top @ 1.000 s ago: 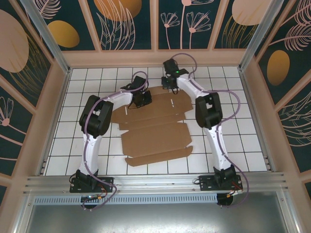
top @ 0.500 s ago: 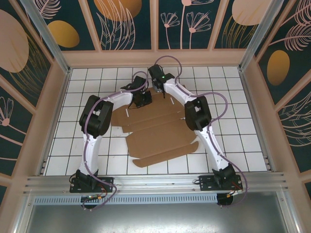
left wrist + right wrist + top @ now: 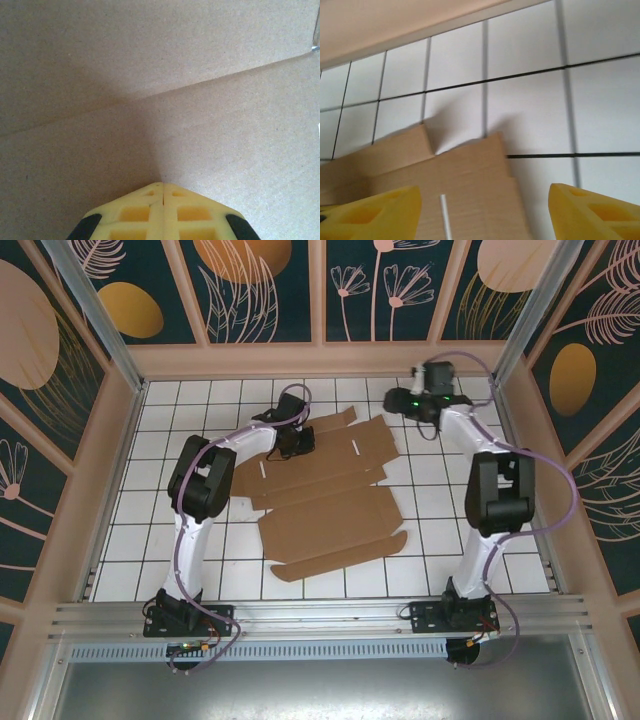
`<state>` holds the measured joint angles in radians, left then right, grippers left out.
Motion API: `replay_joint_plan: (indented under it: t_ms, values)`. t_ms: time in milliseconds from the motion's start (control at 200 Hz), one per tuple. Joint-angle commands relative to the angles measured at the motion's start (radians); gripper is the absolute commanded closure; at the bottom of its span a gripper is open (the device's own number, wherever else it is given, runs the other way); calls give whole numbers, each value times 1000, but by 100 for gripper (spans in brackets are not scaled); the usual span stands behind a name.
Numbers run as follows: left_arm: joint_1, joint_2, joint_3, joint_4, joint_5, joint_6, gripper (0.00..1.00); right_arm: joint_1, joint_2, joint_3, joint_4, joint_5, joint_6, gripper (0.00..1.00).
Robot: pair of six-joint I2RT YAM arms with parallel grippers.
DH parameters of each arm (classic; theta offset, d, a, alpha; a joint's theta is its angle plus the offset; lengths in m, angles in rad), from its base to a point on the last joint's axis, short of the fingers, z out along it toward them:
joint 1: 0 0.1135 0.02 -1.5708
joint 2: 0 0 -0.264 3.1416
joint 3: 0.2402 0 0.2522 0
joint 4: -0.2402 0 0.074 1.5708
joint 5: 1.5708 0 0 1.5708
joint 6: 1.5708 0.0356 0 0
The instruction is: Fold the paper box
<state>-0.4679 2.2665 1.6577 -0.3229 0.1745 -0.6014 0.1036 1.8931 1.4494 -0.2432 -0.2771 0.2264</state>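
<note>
The paper box (image 3: 330, 510) is a flat brown die-cut cardboard sheet with flaps and slots, lying on the white tiled floor. My left gripper (image 3: 296, 445) is shut, its yellow tip (image 3: 163, 186) down on the sheet (image 3: 200, 100) near a crease at the far left part. My right gripper (image 3: 400, 405) hovers at the far right, just off the sheet's far right corner. Its jaws stand wide open (image 3: 485, 207) with nothing between them. Below them I see a cardboard flap (image 3: 470, 185) with a white slot.
Black grid lines cross the white tiled floor (image 3: 450, 530). A low beige wall (image 3: 320, 360) runs along the far side, with side walls left and right. An aluminium rail (image 3: 320, 615) crosses the near edge by the arm bases.
My right arm has swung from the sheet's far middle edge out to the far right, and its jaws have opened. The sheet has turned slightly. My left gripper stays put and shut.
</note>
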Motion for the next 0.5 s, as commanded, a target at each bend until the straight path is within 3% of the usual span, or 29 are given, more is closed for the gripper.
replay_joint_plan:
  t_ms: [0, 275, 495]
  values:
    - [-4, 82, 16, -86, -4, 72, 94, -48, 71, -86, 71, -230, 26, 32]
    - [-5, 84, 14, -66, 1, 91, 94, -61, 264, -43, 78, -551, 6, 34]
    - [-4, 87, 20, -62, 22, 95, 95, -41, 355, -1, 96, -708, 37, 38]
